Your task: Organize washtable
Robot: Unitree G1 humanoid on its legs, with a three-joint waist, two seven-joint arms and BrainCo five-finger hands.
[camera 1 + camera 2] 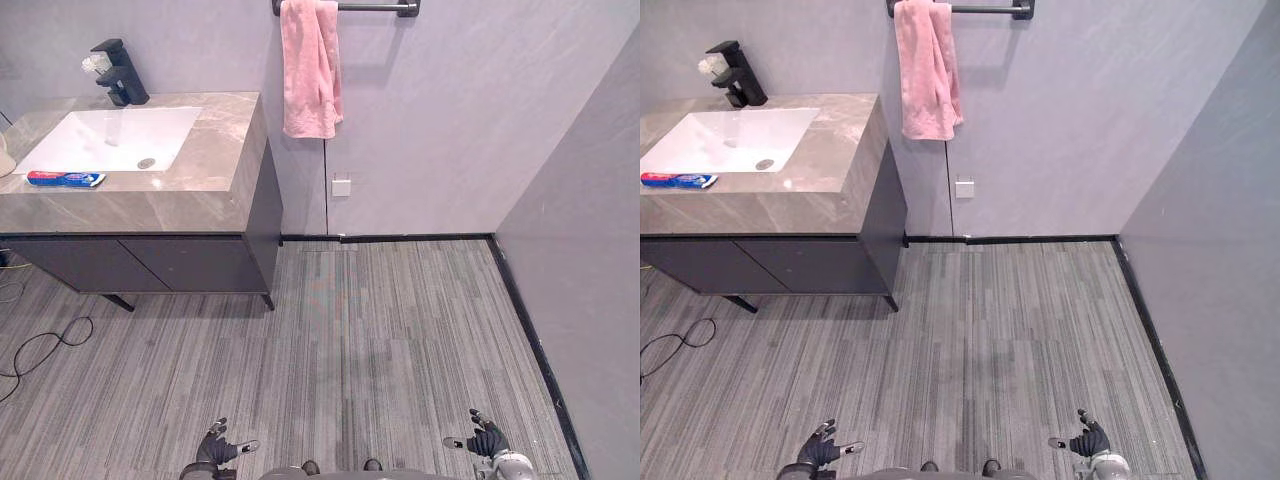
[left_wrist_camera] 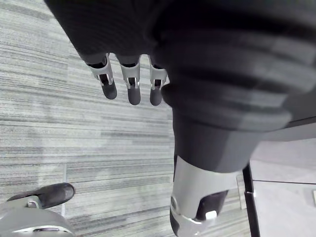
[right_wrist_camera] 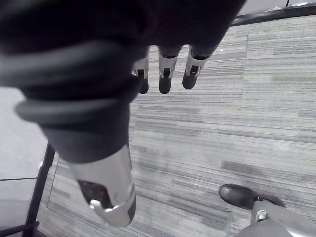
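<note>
**Bench.** A grey-brown stone-topped bench (image 1: 215, 150) on a dark cabinet stands against the wall at the far left. A stretch of striped grey floor keeps it well apart from the robot.

**Basin.** A white rectangular basin (image 1: 110, 140) is set into the bench top, with nothing lying in it.

**Towel.** A soft pink towel (image 1: 310, 70) hangs bunched and uneven over a dark wall rail (image 1: 375, 7), to the right of the bench.
- Judged limp and light, so it will drape and slide on the rail.
- Best taken by a gathered fold near the rail, not by a loose corner.

**Tap.** A black angular tap (image 1: 122, 72) stands at the rear edge of the basin. A small pale object just beside it is too small to identify.

**Tube.** A red, white and blue toothpaste tube (image 1: 65, 179) lies flat on the bench's front strip, just beside the basin's near rim and parallel to it.
- Judged light, soft-walled and somewhat slick — a hard pinch mid-body would dent it or let it slip.
- A gentle grip across its width, nearer a firm end, looks safest.
- Which end carries the cap cannot be told.

**Hands.** The left hand (image 1: 217, 447) and right hand (image 1: 487, 440) hang low over the floor, one on each side.
- The left fingers (image 2: 129, 86) are loosely extended and hold nothing.
- The right fingers (image 3: 165, 79) are likewise extended and empty.

**Finding.** Nothing on the bench is within reach — an approach is needed before any grasp.
</note>
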